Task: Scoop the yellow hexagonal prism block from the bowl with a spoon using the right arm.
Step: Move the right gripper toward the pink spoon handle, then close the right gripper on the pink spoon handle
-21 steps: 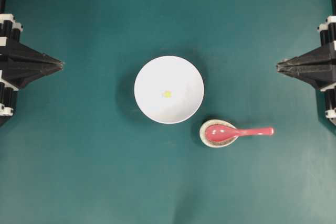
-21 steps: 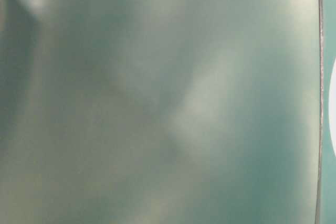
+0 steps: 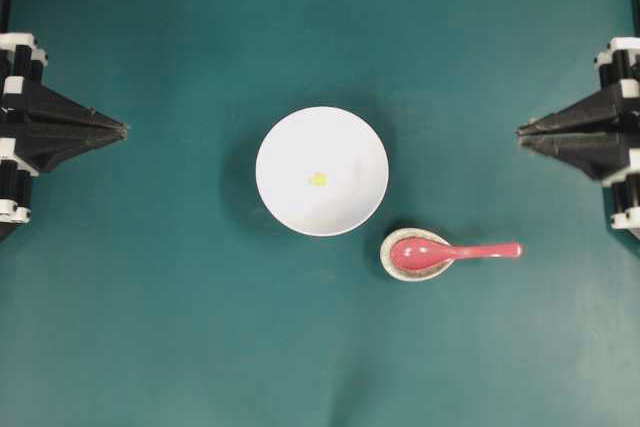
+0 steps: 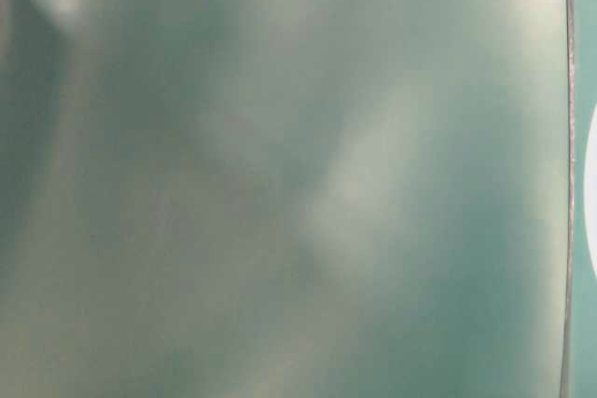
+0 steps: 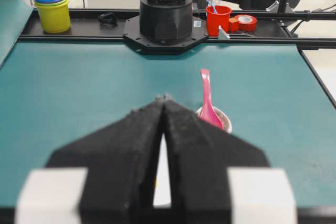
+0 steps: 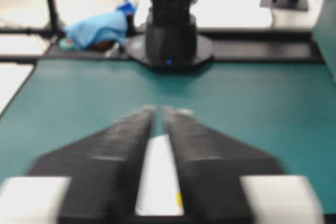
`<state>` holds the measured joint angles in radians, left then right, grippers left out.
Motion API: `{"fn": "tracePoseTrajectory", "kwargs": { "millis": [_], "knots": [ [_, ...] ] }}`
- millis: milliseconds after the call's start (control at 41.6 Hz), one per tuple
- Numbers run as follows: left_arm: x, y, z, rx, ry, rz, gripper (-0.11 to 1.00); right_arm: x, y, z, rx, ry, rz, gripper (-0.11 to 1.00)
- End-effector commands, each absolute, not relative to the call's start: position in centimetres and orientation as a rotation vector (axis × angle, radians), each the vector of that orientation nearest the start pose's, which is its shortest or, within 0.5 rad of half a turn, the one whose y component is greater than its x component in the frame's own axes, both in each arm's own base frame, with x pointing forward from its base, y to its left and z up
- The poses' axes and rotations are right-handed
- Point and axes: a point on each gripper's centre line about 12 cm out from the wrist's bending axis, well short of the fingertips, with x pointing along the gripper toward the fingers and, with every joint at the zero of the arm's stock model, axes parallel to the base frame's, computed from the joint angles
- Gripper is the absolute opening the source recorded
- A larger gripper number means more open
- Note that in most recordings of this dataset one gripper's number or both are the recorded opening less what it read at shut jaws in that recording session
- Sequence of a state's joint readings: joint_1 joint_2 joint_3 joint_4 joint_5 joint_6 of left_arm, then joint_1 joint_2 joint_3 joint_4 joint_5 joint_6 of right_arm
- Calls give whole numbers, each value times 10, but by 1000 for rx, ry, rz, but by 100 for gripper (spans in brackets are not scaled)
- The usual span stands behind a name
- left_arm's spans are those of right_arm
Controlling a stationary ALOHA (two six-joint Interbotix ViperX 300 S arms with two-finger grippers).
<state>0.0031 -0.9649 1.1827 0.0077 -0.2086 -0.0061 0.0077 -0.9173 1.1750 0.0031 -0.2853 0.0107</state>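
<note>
The white bowl (image 3: 345, 142) sits mid-table with the tiny yellow hexagonal block (image 3: 318, 179) lying on its bottom. The pink-red spoon (image 3: 455, 251) rests with its scoop in the speckled spoon rest (image 3: 388, 261), its handle pointing right. My right gripper (image 3: 521, 131) hovers at the right edge, far from the spoon, empty, with its fingers together but for a sliver. My left gripper (image 3: 122, 130) is shut and empty at the left edge. In the right wrist view the bowl (image 6: 157, 177) and block (image 6: 179, 199) show between the fingers. The left wrist view shows the spoon (image 5: 206, 98).
The table-level view is a blur of teal, with only the bowl's edge (image 4: 591, 193) at its right. The opposite arm base (image 5: 166, 14) stands at the far table edge. Cups (image 5: 51, 9) and a red cup (image 5: 218, 19) sit off the table.
Both grippers have edged slightly inward toward the table's middle. The bowl, block and spoon have not moved.
</note>
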Motion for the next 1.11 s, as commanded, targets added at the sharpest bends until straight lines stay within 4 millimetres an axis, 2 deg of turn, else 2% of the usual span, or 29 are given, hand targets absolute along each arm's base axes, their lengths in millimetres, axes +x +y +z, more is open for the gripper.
{"fn": "tracePoseTrajectory", "kwargs": {
  "millis": [0, 72, 120, 360, 481, 769, 1081],
  "knots": [
    [201, 1, 289, 4, -15, 4, 0, 209, 4, 283, 12, -15, 21, 43],
    [201, 1, 291, 3, -26, 5, 0, 211, 6, 278, 9, 5, 29, 58],
    [201, 1, 292, 4, -32, 4, 0, 212, 8, 275, 9, 19, 38, 60],
    [201, 1, 293, 4, -46, 4, 0, 220, 16, 248, 19, 90, 72, 56],
    [201, 1, 293, 4, -48, 4, 0, 224, 21, 225, 34, 123, 84, 56],
    [201, 1, 294, 18, -51, 5, 0, 218, 29, 175, 94, 132, 85, 56],
    [201, 1, 293, 21, -47, 3, 0, 221, 44, 135, 128, 188, 68, 56]
  ]
}}
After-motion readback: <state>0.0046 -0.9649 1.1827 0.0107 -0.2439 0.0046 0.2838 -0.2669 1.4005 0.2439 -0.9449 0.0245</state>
